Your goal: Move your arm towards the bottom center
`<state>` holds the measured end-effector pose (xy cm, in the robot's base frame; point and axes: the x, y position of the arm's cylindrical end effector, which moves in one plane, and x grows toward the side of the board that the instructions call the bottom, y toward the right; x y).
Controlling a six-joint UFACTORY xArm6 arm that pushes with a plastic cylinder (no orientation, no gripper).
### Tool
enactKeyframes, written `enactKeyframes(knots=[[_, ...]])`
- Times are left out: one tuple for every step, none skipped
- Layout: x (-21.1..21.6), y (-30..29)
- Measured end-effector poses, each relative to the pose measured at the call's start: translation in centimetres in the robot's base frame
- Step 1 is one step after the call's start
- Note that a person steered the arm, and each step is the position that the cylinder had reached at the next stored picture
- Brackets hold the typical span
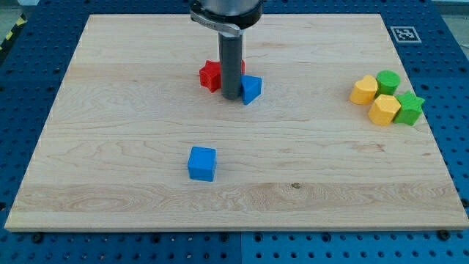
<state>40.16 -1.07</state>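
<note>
My tip (231,97) rests on the wooden board (110,147) in the upper middle of the view. It stands between a red star-shaped block (210,75) just to its left and a blue block (251,89) touching its right side. Another red block (241,67) is mostly hidden behind the rod. A blue cube (201,163) lies well below the tip, slightly to its left, toward the view's bottom center.
At the view's right sit a yellow block (363,90), a second yellow block (384,109), a green cylinder (388,81) and a green star-shaped block (410,108), clustered together. A fiducial marker (402,33) is at the top right corner.
</note>
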Motion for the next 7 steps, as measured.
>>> enactKeyframes(knots=[[4.1, 1.1], [6.3, 2.7], [6.2, 5.7], [6.7, 8.3], [6.8, 9.1], [6.9, 9.1], [10.3, 11.0]])
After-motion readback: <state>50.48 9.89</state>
